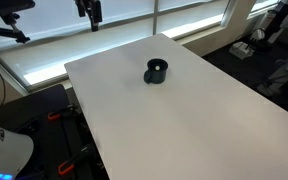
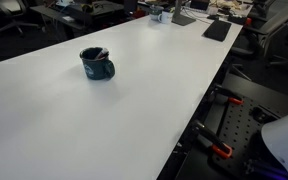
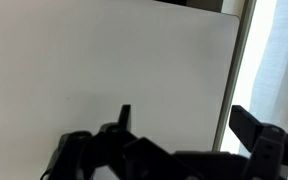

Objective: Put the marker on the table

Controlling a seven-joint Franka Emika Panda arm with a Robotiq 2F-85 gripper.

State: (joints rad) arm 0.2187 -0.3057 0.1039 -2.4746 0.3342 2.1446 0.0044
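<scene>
Above the table (image 3: 104, 60), the gripper's (image 3: 181, 115) jaws gape wide, empty.

The table (image 1: 184, 120) has a white top that is smooth and matt, with an even face like laminate. In the wrist view it gives only a soft, dull sheen toward its far edge. The mug (image 2: 97, 65) looks like dark blue-green glazed ceramic, slightly glossy, with faint highlights on its wall and rim. The gripper (image 3: 184, 125) is black with a matt finish. Its fingers (image 3: 246, 122) could be hard plastic or coated metal; which one cannot be told. A flat black pad (image 2: 217, 30) at the table's far end looks matt.
</scene>
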